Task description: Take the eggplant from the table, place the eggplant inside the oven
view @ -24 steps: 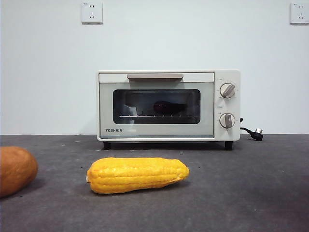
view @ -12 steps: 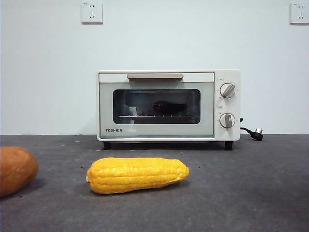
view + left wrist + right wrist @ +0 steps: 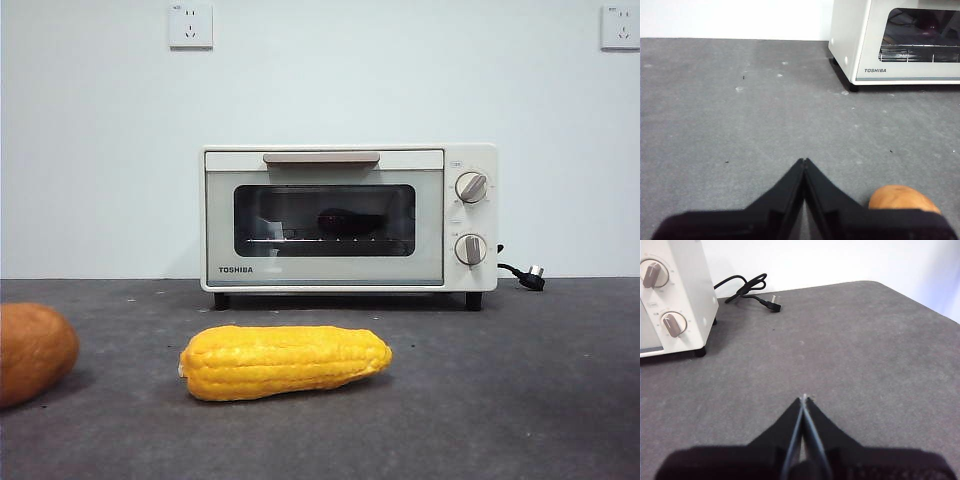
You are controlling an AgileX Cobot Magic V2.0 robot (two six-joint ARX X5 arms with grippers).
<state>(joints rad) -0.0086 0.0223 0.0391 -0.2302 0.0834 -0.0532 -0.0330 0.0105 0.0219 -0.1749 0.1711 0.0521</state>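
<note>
The dark purple glossy eggplant (image 3: 345, 221) is seen behind the closed glass door of the cream-white toaster oven (image 3: 348, 217), well beyond the clenched, empty fingers of the left gripper (image 3: 804, 161) and right gripper (image 3: 803, 398), so the task is judged complete.

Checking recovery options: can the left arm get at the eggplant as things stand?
Probably not. The eggplant sits on the rack inside the oven, behind its closed glass door. The left gripper is shut and back over the table; the door handle would need pulling first.

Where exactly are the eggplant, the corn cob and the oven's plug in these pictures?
eggplant (image 3: 345, 221): front view, its dark body behind the oven's glass window.
corn cob (image 3: 285, 361): front view, middle of its yellow side.
plug (image 3: 774, 302): right wrist view, the cord's loose end lying on the table.
</note>
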